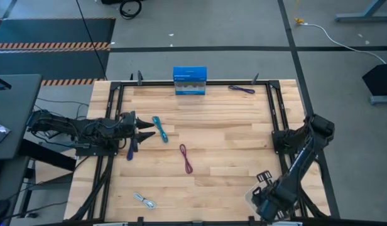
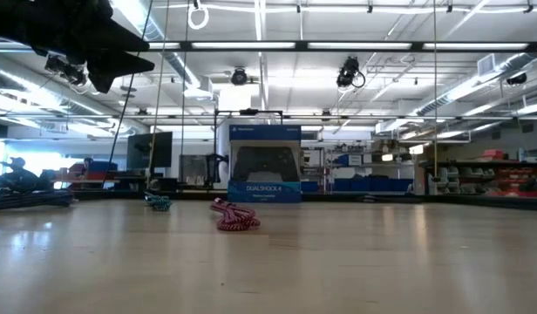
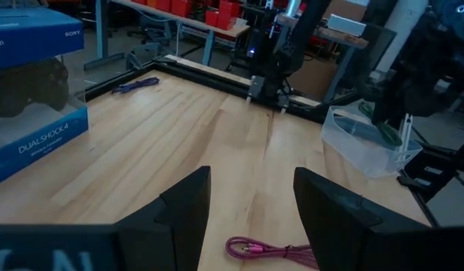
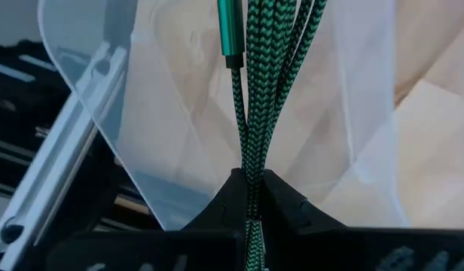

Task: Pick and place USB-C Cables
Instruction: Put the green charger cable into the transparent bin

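Right pincer [image 4: 253, 197]: clenched on the green cable [image 4: 251, 98], whose braided strands hang pinched between the fingers. It is positioned over the clear tray [image 1: 251, 196] at the near right corner of the surface [image 1: 218, 132].

Left pincer [image 1: 147, 130]: released, fingers [image 3: 185, 218] spread, held above the surface at its left side, just beside the teal cable [image 1: 160, 129].

Other cables on the surface:
- Maroon cable [image 1: 186, 158]: near the centre.
- Dark purple cable [image 1: 242, 89]: at the far edge, right of the blue box [image 1: 190, 81].
- White-grey cable [image 1: 144, 201]: at the near left.
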Controlling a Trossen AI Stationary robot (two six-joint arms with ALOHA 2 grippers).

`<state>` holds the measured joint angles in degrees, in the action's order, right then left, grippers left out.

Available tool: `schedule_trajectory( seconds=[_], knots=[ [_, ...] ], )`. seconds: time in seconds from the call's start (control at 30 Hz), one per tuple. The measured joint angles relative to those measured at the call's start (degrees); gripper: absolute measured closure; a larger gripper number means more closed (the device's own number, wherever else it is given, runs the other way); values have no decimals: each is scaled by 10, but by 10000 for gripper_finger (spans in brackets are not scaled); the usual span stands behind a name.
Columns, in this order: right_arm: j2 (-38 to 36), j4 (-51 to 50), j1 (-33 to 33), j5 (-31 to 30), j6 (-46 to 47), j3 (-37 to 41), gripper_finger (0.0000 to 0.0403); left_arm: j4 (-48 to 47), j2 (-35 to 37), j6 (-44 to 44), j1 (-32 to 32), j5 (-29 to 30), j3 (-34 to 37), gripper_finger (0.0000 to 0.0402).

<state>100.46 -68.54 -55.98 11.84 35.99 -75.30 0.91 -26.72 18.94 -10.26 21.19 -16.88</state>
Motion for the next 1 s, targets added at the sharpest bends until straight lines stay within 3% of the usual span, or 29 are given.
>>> schedule_trajectory(
  seconds=[0.6,1.0],
  knots=[
    [27,19,-45,-32,-56,6,384,10,-2,19,0,0,0,203],
    [27,16,-45,-49,-42,23,240,5,-3,40,-20,0,0,203]
  ],
)
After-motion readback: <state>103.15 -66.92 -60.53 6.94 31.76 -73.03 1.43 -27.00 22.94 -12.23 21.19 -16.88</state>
